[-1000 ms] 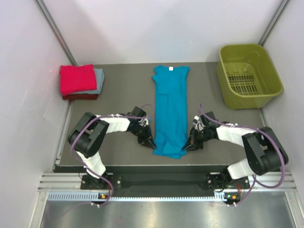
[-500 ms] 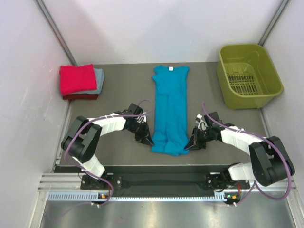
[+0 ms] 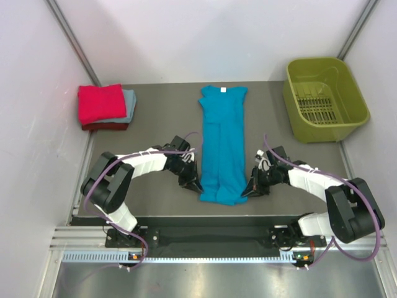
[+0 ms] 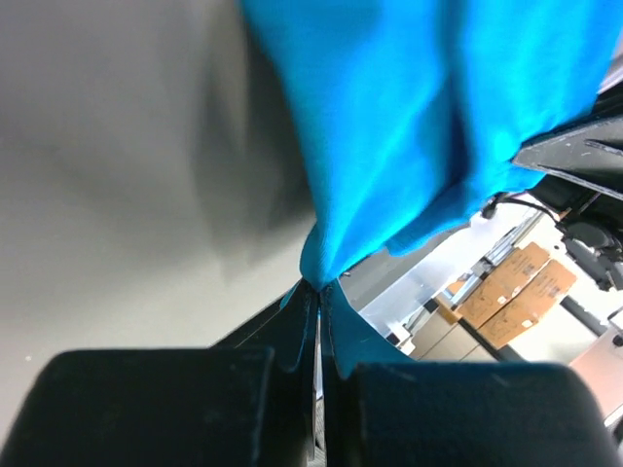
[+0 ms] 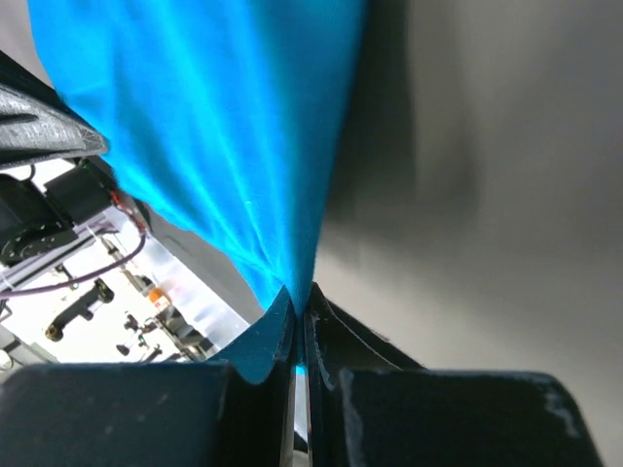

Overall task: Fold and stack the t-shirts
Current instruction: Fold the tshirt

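Note:
The teal-blue t-shirt [image 3: 222,144] lies lengthwise in the middle of the table, sides folded in, collar at the far end. My left gripper [image 3: 198,187] is shut on its near left hem corner. My right gripper [image 3: 245,191] is shut on its near right hem corner. In the left wrist view the teal cloth [image 4: 409,126] hangs from the shut gripper [image 4: 319,287]. In the right wrist view the cloth [image 5: 214,126] runs up from the shut gripper [image 5: 300,297]. The near hem is lifted a little. A folded red shirt [image 3: 101,103] lies on a pale grey-blue one [image 3: 129,104] at the far left.
An olive-green plastic basket [image 3: 325,98] stands at the far right corner. White walls close in the table [image 3: 155,112] on three sides. A dark red layer [image 3: 105,126] shows under the folded stack.
Both grippers have lifted the shirt's near hem a little. The left arm has risen a little. The folded stack and basket have not moved.

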Available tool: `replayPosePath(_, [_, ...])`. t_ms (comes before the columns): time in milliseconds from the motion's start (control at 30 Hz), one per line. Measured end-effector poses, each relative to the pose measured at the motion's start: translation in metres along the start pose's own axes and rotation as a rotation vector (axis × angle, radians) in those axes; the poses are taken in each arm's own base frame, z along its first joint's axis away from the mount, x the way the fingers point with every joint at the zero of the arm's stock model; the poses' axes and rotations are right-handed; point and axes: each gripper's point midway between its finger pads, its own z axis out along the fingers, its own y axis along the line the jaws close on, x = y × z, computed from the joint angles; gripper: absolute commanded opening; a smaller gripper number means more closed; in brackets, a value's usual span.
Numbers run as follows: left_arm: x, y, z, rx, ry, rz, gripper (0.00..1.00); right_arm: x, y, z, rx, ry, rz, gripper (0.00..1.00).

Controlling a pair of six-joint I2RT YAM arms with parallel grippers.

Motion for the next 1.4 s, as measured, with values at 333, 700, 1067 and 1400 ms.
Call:
replayPosePath(333, [-0.044, -0.060, -0.033, 0.057, -0.112, 0.194, 0.00, -0.052, 0.063, -0.028, -0.080, -0.112, -0.162, 0.00])
replayPosePath(700, [-0.128, -0.098, -0.101, 0.096, -0.350, 0.290, 0.00, -0.120, 0.094, -0.054, -0.100, -0.225, -0.191, 0.00])
replayPosePath(1067, [-0.180, -0.077, -0.061, 0.065, -0.287, 0.235, 0.00, -0.186, 0.073, -0.035, -0.085, -0.247, -0.115, 0.00])
replayPosePath(1400, [-0.239, -0.076, -0.054, 0.067, -0.338, 0.231, 0.00, -0.254, 0.080, -0.023, -0.108, -0.267, -0.125, 0.00])
